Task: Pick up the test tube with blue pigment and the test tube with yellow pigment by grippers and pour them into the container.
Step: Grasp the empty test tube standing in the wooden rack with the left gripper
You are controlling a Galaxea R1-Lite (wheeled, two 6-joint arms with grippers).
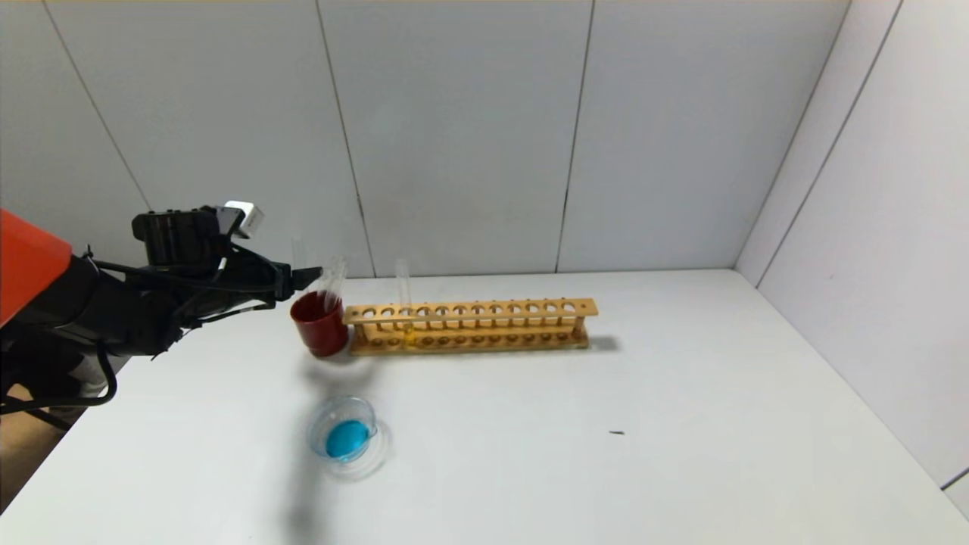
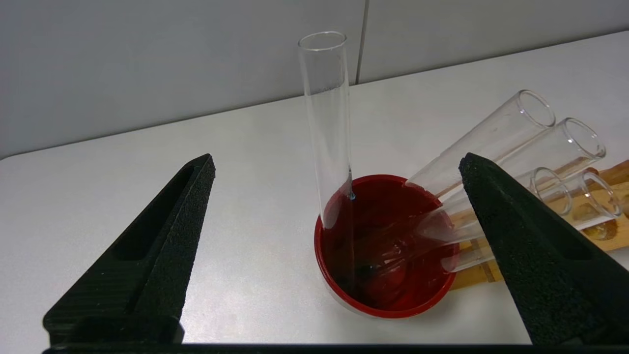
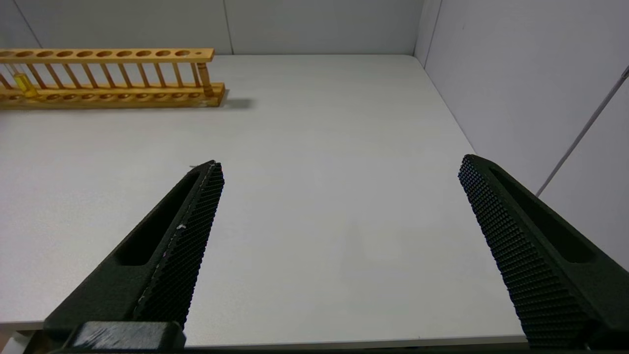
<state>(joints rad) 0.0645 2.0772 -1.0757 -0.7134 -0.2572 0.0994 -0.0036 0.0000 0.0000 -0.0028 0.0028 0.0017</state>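
The small round clear glass dish (image 1: pixel 343 434) holds blue liquid, near the dark red cup (image 1: pixel 320 324). The left gripper (image 1: pixel 306 277) hangs wide open and empty just beside that cup, where empty clear tubes (image 2: pixel 328 128) stand. The right gripper (image 3: pixel 339 172) is wide open too.

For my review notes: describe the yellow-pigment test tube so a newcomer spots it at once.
Find the long wooden rack at the table's back. Near its left end, by the red cup, one tube stands upright. Unlike the empty tubes leaning in the cup, it holds yellow liquid.
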